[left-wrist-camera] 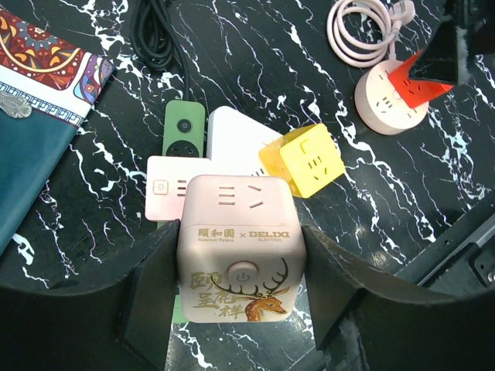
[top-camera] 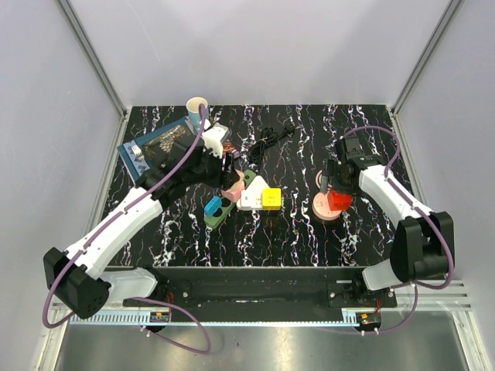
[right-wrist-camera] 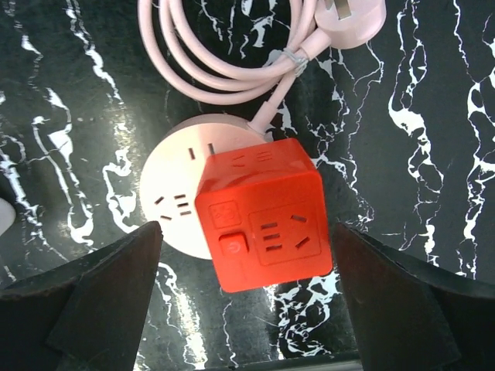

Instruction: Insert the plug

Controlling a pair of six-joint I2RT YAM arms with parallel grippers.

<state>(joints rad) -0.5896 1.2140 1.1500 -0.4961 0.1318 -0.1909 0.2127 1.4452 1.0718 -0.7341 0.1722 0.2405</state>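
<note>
My left gripper (left-wrist-camera: 238,259) is shut on a pink cube adapter with a deer print (left-wrist-camera: 238,247) and holds it above a pink flat socket (left-wrist-camera: 164,193) and a green power strip (left-wrist-camera: 184,131). In the top view the left gripper (top-camera: 224,174) and the pink cube (top-camera: 232,188) are left of centre. My right gripper (right-wrist-camera: 244,243) is open, its fingers standing clear on both sides of a red cube adapter (right-wrist-camera: 263,212). The red cube sits on a round pink socket (right-wrist-camera: 170,197), also seen in the top view (top-camera: 326,209). I cannot tell how deep it is seated.
A white strip (top-camera: 249,198) carries a yellow cube (top-camera: 271,198). A blue cube (top-camera: 213,205) sits on the green strip. The round socket's pink cord (right-wrist-camera: 224,62) is coiled behind it. A black cable (top-camera: 267,139), a paper cup (top-camera: 196,104) and a blue patterned cloth (top-camera: 147,148) lie at the back.
</note>
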